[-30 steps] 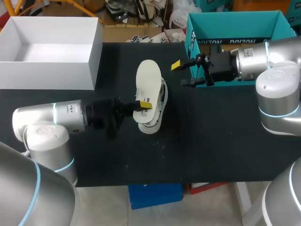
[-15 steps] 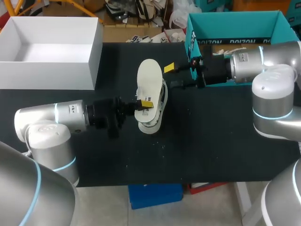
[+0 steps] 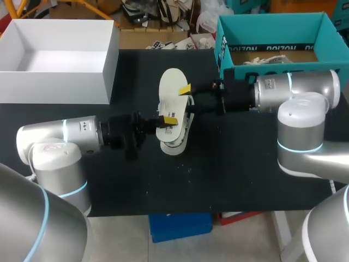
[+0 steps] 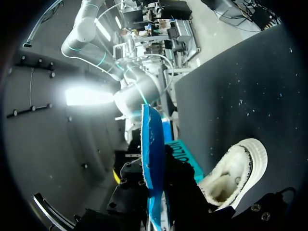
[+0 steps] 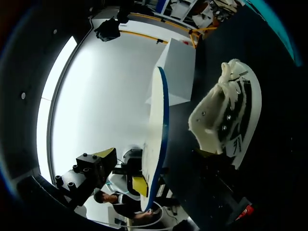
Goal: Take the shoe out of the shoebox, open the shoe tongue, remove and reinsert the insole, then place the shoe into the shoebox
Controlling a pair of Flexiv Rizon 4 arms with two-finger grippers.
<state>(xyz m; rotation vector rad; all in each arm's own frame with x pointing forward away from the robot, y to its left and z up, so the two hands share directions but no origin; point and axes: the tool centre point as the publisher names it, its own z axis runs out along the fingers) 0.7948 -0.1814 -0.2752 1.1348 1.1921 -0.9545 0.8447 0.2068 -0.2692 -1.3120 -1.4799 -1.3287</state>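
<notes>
White box point(image 3: 109, 60) at far left corner of table point(image 3: 245, 164). Left gripper point(image 3: 163, 121) clamped on near end of insole point(image 3: 172, 90), holding it above shoe point(image 3: 182, 131) at mid-table. Right gripper point(image 3: 187, 97), fingers apart, astride far half, probably to steady reinsertion. Shoebox point(image 3: 223, 43) at far right corner.

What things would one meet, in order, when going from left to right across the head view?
white box → insole → teal shoebox. The shoe overlaps the insole, so it is left out.
</notes>
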